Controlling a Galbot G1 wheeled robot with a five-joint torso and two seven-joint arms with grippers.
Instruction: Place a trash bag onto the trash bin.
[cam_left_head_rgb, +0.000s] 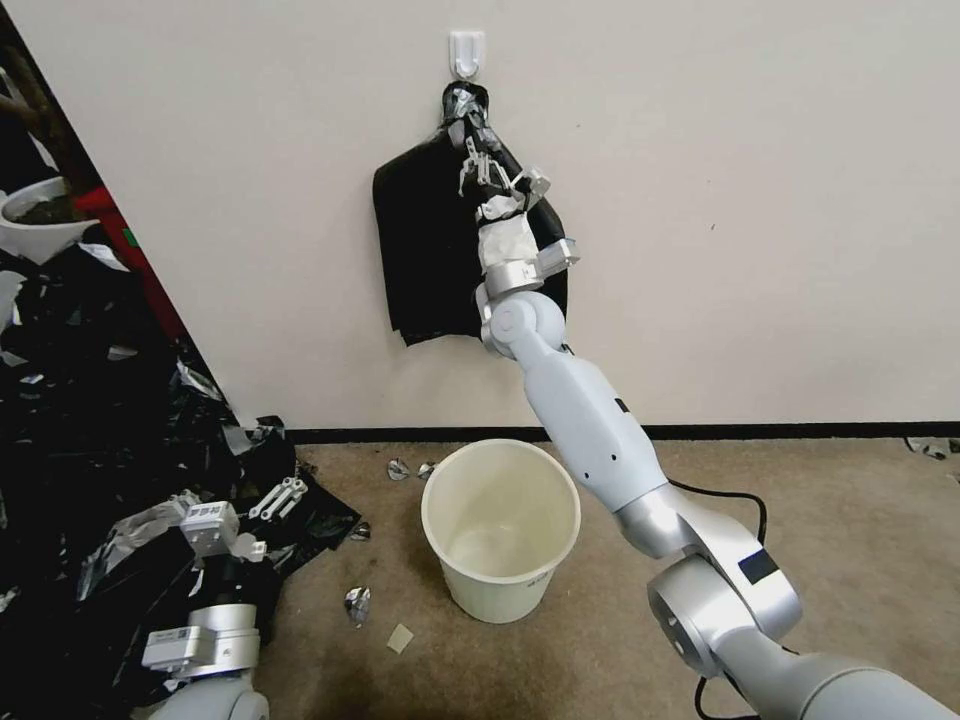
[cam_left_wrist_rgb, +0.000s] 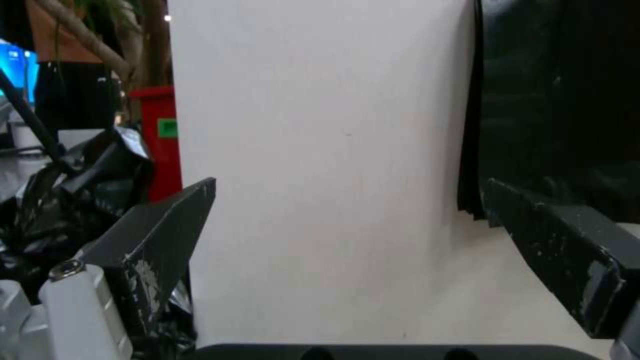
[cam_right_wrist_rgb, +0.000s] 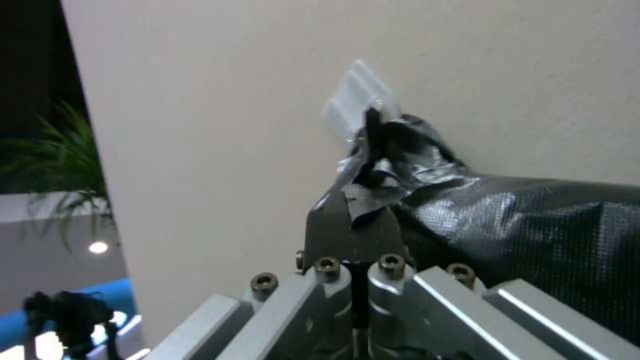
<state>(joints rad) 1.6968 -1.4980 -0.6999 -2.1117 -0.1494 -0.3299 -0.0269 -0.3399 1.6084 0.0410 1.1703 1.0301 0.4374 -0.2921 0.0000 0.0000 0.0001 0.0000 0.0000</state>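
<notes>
Reaching up, R gripper (cam_left_head_rgb: 470, 150) pinching bag bundle (cam_left_head_rgb: 425, 250)

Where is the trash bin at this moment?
In the head view the trash bin stands upright on the carpet near the wall, below the hanging bundle of black bags, under the raised right arm.

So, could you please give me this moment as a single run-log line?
right gripper: shut, raised at bundle of black bags hanging from wall hook | left gripper: open, low over black plastic heap | trash bin: unlined
</notes>
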